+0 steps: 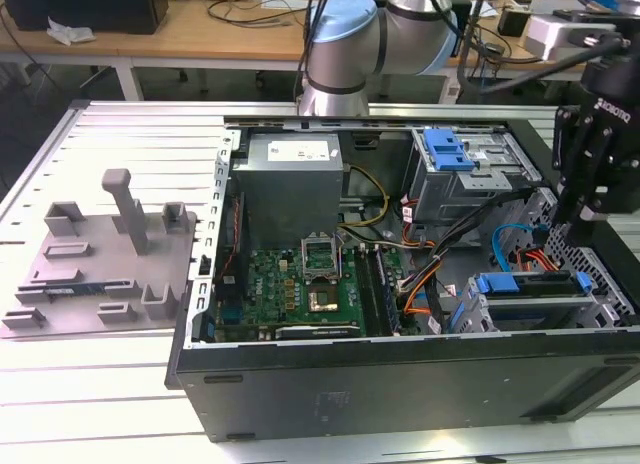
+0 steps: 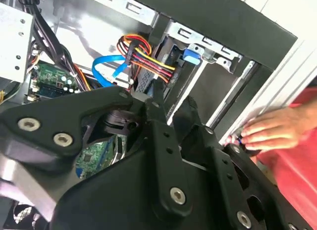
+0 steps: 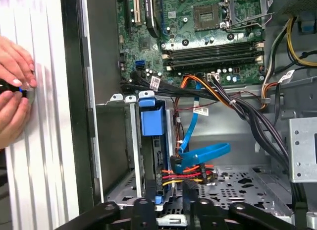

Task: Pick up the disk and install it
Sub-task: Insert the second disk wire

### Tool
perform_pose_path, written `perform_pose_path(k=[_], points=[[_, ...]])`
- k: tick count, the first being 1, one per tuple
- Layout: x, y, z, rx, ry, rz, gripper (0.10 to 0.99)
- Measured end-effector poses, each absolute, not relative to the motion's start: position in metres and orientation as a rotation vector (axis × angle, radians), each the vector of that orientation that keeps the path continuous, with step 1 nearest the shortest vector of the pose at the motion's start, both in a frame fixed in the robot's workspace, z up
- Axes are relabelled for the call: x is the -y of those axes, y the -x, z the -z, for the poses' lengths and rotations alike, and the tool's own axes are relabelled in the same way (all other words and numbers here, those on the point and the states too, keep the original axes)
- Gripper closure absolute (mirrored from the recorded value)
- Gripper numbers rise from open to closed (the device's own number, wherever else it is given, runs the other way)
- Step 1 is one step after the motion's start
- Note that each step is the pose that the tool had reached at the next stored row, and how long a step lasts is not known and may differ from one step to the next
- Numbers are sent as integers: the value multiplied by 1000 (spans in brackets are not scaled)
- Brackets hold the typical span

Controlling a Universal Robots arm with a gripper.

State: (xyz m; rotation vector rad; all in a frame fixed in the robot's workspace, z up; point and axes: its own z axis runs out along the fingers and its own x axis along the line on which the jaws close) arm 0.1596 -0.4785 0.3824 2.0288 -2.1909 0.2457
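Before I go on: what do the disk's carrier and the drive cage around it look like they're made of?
The disk's carrier looks like moulded plastic: uniform bright blue, smooth, slightly glossy, with rounded edges. In the exterior view it shows as a blue strip. The drive cage seems to be bare sheet metal: dull silver-grey, thin folded edges, punched tabs. The gripper hangs just above them.
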Motion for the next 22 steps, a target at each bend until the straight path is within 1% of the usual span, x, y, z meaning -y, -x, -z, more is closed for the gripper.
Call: perform_pose_path(k=[1,2,5,22], points=[[476,-159,-383,2185,-2023,-257,804],[473,-158,-382,2177,-2016,-271,875],[468,-150,-382,2153,-2007,-305,875],[450,-136,-378,2005,-2125,-362,875]])
